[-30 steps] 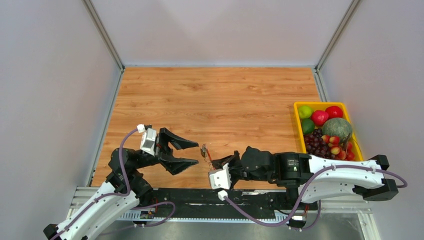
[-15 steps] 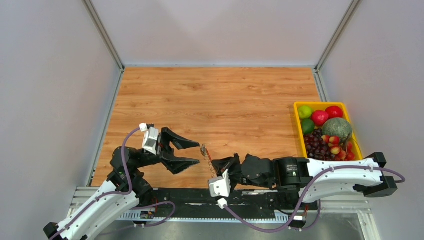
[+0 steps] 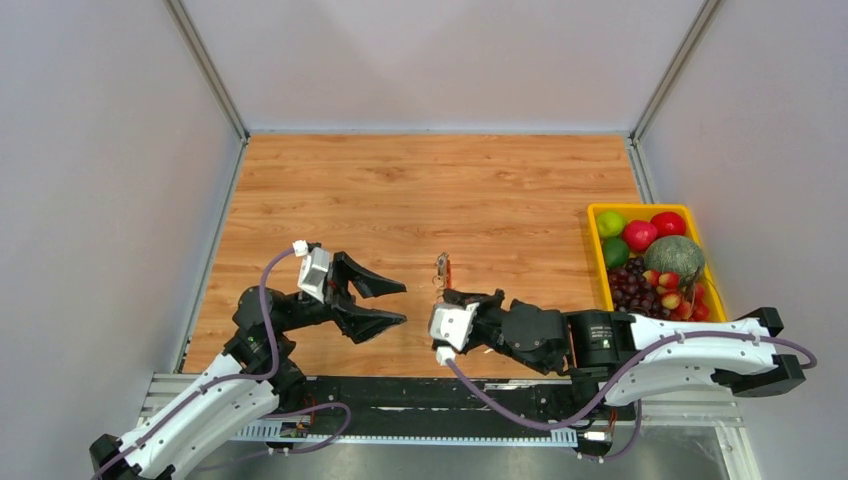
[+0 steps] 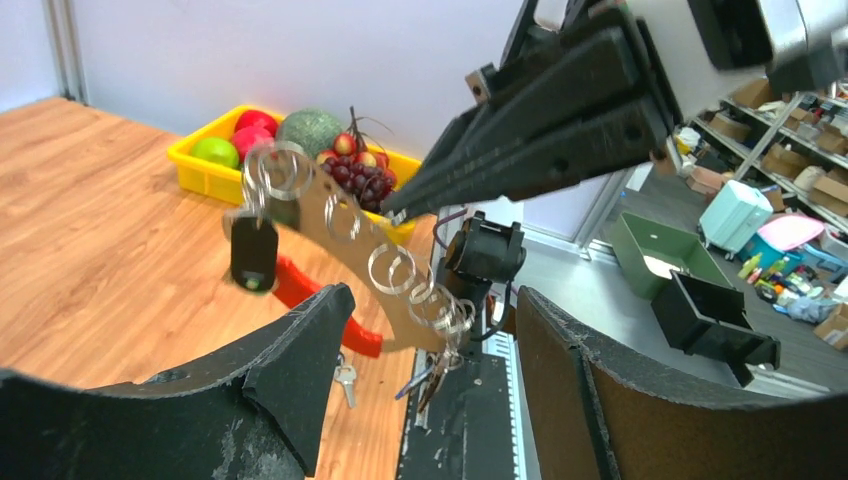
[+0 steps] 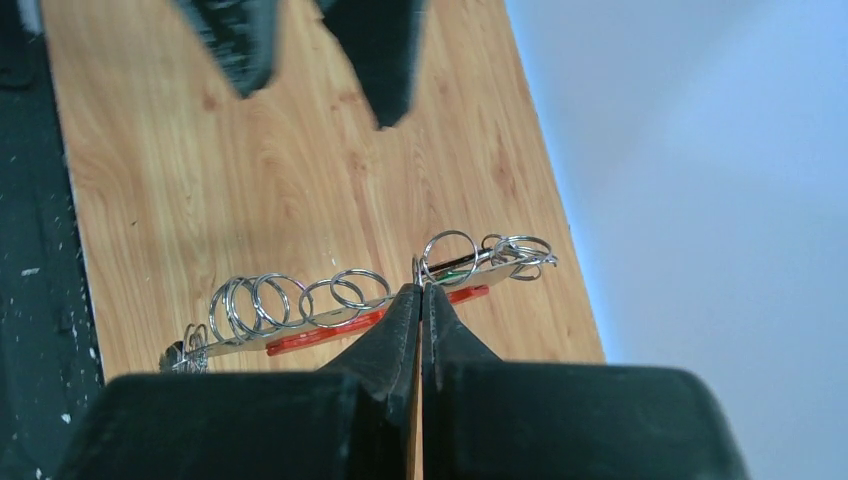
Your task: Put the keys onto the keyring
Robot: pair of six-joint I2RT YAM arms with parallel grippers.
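Observation:
The keyring (image 5: 300, 300) is a row of silver rings on a brown strip with a red loop (image 5: 325, 331) beneath. My right gripper (image 5: 420, 290) is shut on its middle and holds it above the table. From above, the keyring (image 3: 441, 269) sticks up from the right gripper (image 3: 448, 293). In the left wrist view the rings (image 4: 392, 268) run down to a bunch of keys (image 4: 428, 378), and a small silver key (image 4: 346, 383) lies on the table beyond the red loop (image 4: 322, 306). A black tag (image 4: 253, 252) dangles at the upper end. My left gripper (image 4: 432, 300) is open and empty, facing the keyring from the left.
A yellow tray (image 3: 596, 212) of fruit stands at the right edge of the wooden table (image 3: 420, 190). Grey walls close the table in at the left, back and right. A black rail (image 3: 400, 395) runs along the near edge by the arm bases.
The right gripper has carried the keyring to the right and away from the near edge. The left gripper, still open, has shifted a little right after it.

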